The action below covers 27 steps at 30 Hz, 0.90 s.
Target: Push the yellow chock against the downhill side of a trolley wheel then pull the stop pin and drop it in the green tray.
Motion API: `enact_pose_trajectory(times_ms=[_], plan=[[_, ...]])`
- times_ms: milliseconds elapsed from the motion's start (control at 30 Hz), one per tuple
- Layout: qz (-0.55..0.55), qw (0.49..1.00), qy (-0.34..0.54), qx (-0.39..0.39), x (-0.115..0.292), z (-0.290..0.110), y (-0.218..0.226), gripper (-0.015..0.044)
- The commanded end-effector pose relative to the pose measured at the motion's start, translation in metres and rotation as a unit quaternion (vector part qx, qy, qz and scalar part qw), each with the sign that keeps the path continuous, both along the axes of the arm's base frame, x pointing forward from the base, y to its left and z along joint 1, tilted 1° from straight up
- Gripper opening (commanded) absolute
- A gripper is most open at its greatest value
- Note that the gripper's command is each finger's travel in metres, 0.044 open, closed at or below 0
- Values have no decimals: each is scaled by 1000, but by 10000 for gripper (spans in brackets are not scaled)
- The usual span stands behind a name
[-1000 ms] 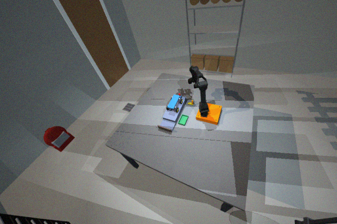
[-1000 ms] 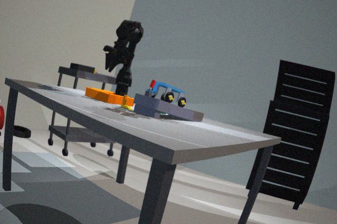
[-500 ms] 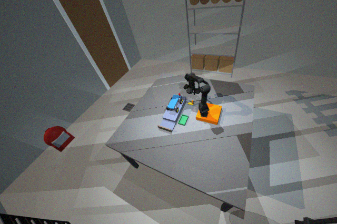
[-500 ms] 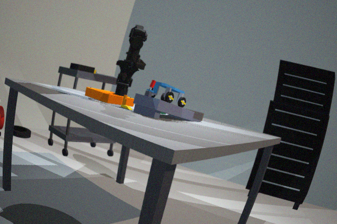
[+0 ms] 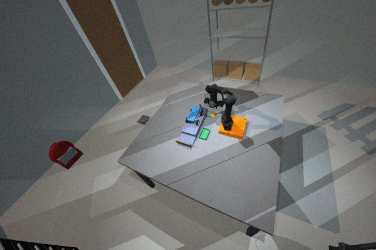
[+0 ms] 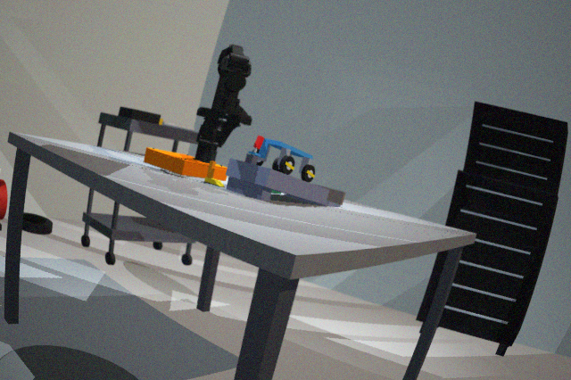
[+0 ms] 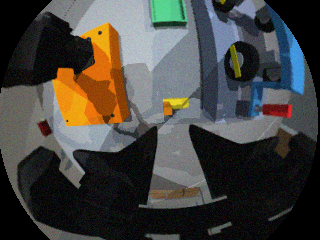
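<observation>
Blue trolley (image 7: 291,60) – black wheels (image 7: 242,62), yellow hubs – red pin head (image 7: 276,111), green tray (image 7: 167,6).

Grey table (image 5: 212,174) — ramp (image 5: 190,132), green tray (image 5: 204,134), yellow chock (image 5: 213,115) (beside the ramp), orange base plate (image 5: 240,120).

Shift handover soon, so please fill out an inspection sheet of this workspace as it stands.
Surface: grey table carrying the ramp and the arm's orange base plate.
Job's things: blue trolley on the ramp, red-headed stop pin in place; yellow chock on the table beside the ramp, not at a wheel; green tray holds nothing.
Clutter: nothing seen.
Grippers: tool above the chock, partly open, holding nothing.
Cables: nothing seen.
Surroundings: door, shelf rack, wheeled cart, black cabinet.
</observation>
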State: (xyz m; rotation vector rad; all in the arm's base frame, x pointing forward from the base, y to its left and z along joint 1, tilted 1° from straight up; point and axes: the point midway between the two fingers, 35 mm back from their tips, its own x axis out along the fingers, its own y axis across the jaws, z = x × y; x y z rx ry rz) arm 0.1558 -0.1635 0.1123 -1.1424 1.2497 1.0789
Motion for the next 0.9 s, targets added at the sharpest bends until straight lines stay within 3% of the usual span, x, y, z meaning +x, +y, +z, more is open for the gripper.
enact_pose_trajectory(times_ms=[0, 867], plan=[[3, 1000, 3, 6, 0, -15, 2, 190], [3, 1000, 3, 6, 1, -59, 3, 190]])
